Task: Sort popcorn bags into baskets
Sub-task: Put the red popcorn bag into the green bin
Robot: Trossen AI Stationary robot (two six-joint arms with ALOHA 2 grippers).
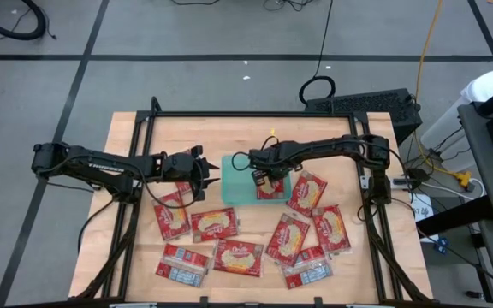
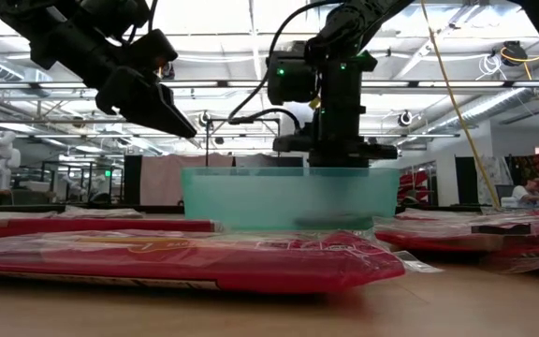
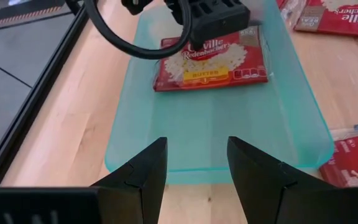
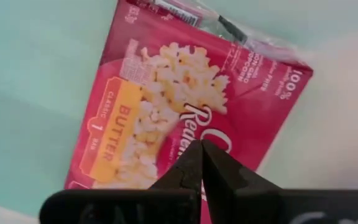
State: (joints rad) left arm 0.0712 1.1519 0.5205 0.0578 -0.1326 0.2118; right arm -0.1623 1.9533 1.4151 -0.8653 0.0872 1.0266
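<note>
1. The popcorn bag (image 4: 185,93) lies flat at the right end of the teal tray (image 1: 234,184), picture side up; it looks light, thin, floppy and slick, best pinched at an edge seam
2. The right gripper (image 4: 201,146), fingers pressed together with nothing between them, hangs just above that bag; the left gripper (image 3: 194,165) is part open and empty at the tray's left end
3. Other bags (image 1: 229,252) are scattered along the front half of the wooden table (image 1: 127,137), grey floor around it

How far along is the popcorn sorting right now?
Barely started. One popcorn bag lies in the teal tray, with the right hand shut just above it. The left hand hangs open and empty at the tray's end. The other bags remain on the table.
</note>
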